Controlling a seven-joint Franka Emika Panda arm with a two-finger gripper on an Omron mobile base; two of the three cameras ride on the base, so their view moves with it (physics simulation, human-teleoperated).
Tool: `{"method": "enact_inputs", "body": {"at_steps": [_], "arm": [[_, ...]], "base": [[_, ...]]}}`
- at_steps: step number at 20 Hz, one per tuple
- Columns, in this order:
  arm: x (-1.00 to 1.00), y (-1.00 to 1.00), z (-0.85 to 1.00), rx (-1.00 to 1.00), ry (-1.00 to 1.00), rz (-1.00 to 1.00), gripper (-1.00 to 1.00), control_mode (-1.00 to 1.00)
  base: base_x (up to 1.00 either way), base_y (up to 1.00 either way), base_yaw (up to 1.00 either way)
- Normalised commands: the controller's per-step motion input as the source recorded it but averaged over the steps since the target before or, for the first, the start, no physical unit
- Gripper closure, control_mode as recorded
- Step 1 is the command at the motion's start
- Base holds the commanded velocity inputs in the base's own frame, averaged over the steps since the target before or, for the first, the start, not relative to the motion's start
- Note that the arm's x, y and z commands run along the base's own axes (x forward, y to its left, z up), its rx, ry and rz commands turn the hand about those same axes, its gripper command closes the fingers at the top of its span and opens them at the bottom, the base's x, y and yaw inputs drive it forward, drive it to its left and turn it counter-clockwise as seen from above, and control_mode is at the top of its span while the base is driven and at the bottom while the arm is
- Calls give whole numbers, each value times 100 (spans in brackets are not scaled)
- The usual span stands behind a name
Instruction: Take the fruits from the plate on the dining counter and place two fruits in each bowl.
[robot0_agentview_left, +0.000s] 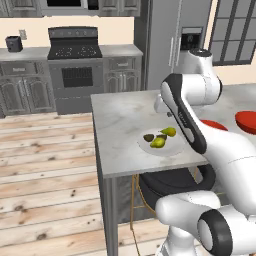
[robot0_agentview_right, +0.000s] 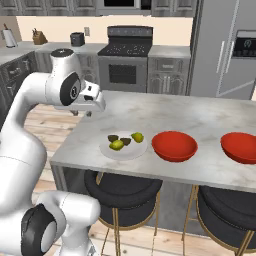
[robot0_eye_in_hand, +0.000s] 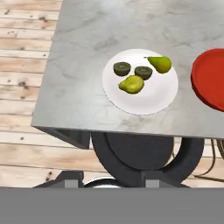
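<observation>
The gripper (robot0_agentview_right: 89, 113), open and empty, is held high over the dining counter (robot0_agentview_right: 200, 120) edge; the plate (robot0_eye_in_hand: 162, 94) with four fruits (robot0_eye_in_hand: 131, 84) is seen below, unobstructed. Bowls (robot0_agentview_right: 174, 145) are set beyond the plate; stools (robot0_agentview_right: 122, 192) are tucked under the near edge.

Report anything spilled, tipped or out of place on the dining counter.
Nothing stands out. All four fruits lie on the plate, both red bowls sit upright and empty, and nothing has spilled on the dining counter.
</observation>
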Motion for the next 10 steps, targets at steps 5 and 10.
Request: {"method": "enact_inputs", "body": {"at_steps": [5, 10], "arm": [[48, -41, -21, 0, 5, -9, -100, -100], [58, -51, -58, -3, 14, -37, -100, -100]], "base": [[0, 0, 0], [0, 0, 0]]}}
